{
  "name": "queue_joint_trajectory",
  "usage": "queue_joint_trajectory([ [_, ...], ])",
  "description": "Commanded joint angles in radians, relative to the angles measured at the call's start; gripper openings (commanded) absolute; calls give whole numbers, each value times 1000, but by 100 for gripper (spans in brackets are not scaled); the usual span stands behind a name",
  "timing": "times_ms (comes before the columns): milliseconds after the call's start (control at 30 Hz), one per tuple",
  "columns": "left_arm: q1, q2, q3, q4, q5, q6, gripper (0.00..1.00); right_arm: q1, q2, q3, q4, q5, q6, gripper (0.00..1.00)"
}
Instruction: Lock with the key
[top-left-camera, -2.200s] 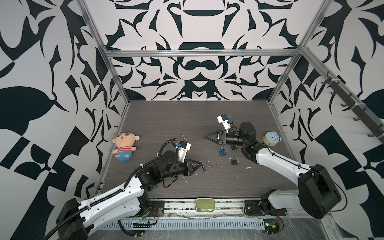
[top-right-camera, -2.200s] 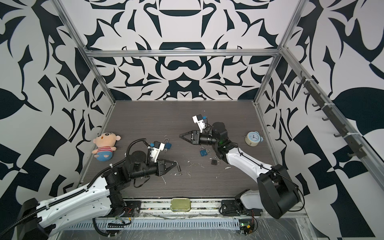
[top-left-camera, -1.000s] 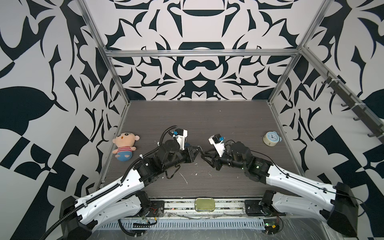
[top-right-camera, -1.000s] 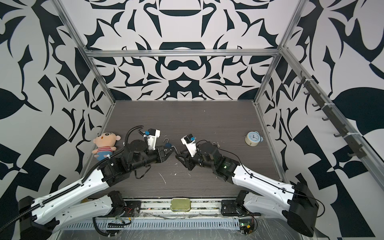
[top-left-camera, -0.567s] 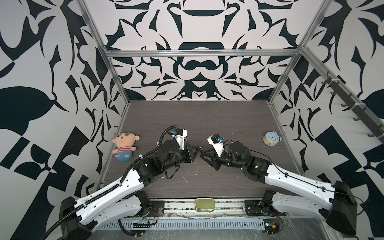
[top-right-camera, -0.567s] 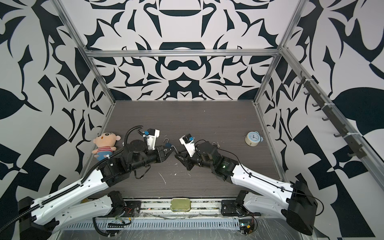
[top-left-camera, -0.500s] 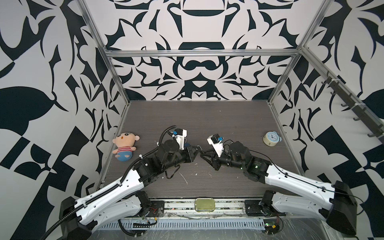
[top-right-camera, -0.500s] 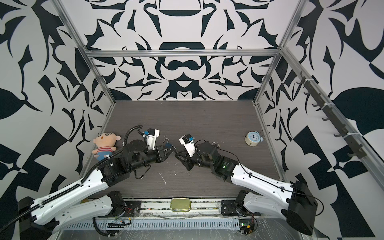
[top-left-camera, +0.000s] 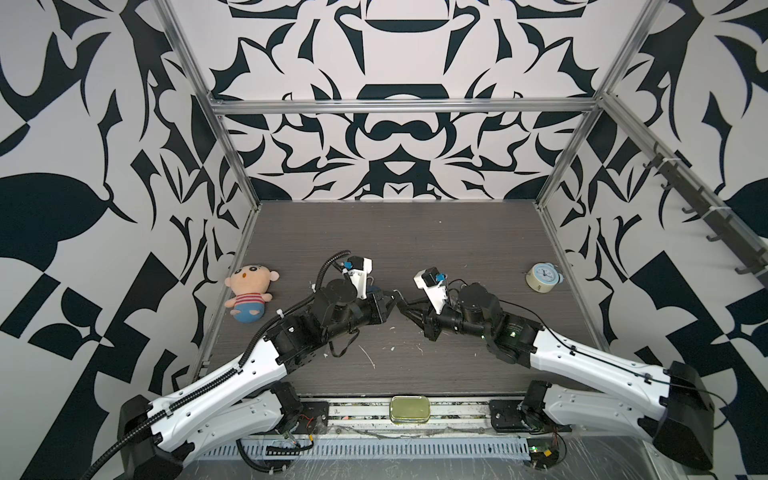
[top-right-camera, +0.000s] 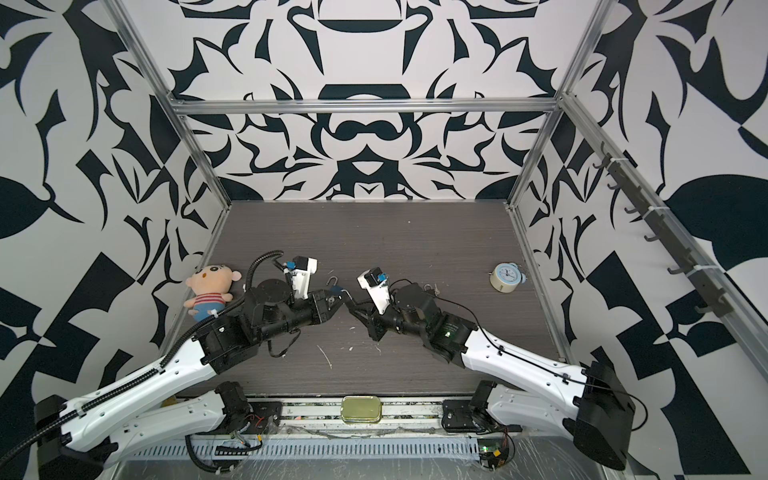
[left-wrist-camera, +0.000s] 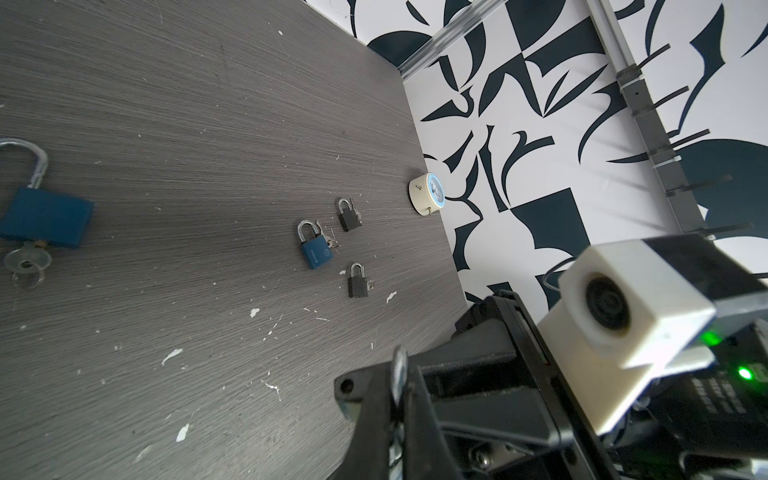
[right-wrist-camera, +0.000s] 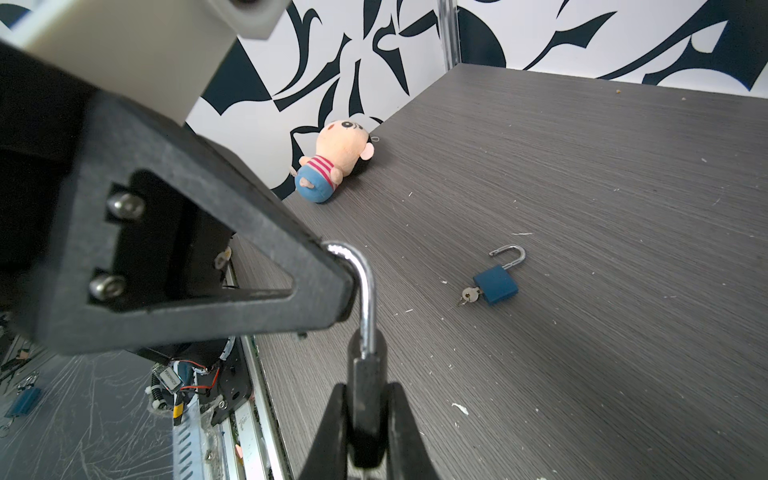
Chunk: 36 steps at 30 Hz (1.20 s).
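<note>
My two grippers meet above the middle of the table in both top views. A small dark padlock hangs between them. My right gripper is shut on its body. Its silver shackle runs up into my left gripper, which is shut on it; a sliver of shackle shows between the fingers. Any key in this padlock is hidden. On the table behind lies a blue padlock, shackle open, a key in its base.
Three more padlocks lie towards the right wall: a blue one and two dark ones. An alarm clock stands by that wall. A plush doll lies by the left wall. A metal tin sits on the front rail.
Over the last second my right jaws have closed onto the dark padlock's body. Both arms have stayed at the middle, the left grip unchanged.
</note>
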Motion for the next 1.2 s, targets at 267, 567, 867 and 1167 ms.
queue_joint_trajectory([
  [267, 1, -28, 5, 31, 3, -19, 0, -8, 7, 52, 39, 19, 15, 20],
  [567, -1, -26, 2, 34, -1, -20, 0, -7, 16, 58, 46, 5, 19, 24],
  [867, 1, -28, -5, 35, -5, -21, 0, -9, 13, 59, 55, 8, 20, 27],
  [1167, 0, -24, -13, 34, -8, -20, 0, -9, 2, 59, 52, 27, 25, 24],
])
